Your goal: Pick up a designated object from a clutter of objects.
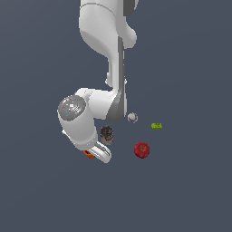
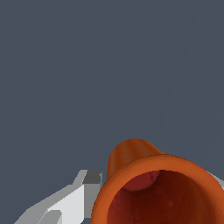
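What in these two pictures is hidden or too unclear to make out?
- Orange cup: exterior view shows only a sliver; the arm hides the rest.
- End effector: wrist view shows one finger; the cup is in the way, so grip is unclear.
- Dark can: label too small.

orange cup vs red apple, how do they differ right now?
The orange cup is tapered and hollow with a reddish inside; the red apple is round and solid-looking. The cup sits at the claw, mostly hidden by it in the exterior view; the apple lies apart, fully exposed. Both are small, warm-coloured items.
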Tool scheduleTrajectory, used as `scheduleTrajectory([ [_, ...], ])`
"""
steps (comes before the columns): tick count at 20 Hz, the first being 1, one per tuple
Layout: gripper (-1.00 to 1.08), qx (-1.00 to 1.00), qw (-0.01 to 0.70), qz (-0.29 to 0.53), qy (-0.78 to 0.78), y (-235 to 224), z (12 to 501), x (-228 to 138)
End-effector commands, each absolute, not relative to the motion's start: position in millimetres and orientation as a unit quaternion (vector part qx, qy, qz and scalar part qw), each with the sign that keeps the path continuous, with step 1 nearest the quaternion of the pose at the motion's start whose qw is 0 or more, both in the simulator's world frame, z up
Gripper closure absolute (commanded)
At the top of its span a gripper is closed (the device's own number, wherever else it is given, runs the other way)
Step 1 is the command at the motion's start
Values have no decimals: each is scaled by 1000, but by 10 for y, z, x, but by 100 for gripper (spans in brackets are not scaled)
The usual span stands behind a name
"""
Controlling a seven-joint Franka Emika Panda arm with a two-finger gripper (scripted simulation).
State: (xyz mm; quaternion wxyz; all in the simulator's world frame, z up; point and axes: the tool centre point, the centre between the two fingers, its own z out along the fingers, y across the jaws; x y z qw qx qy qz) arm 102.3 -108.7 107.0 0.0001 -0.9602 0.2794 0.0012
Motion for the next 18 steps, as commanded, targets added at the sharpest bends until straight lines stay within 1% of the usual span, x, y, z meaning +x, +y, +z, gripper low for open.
scheduleTrajectory([
  [1, 108, -960, 1, 0, 279, -1102, 1270, 911],
  [18, 108, -960, 1, 0, 280, -1205, 2709, 70],
])
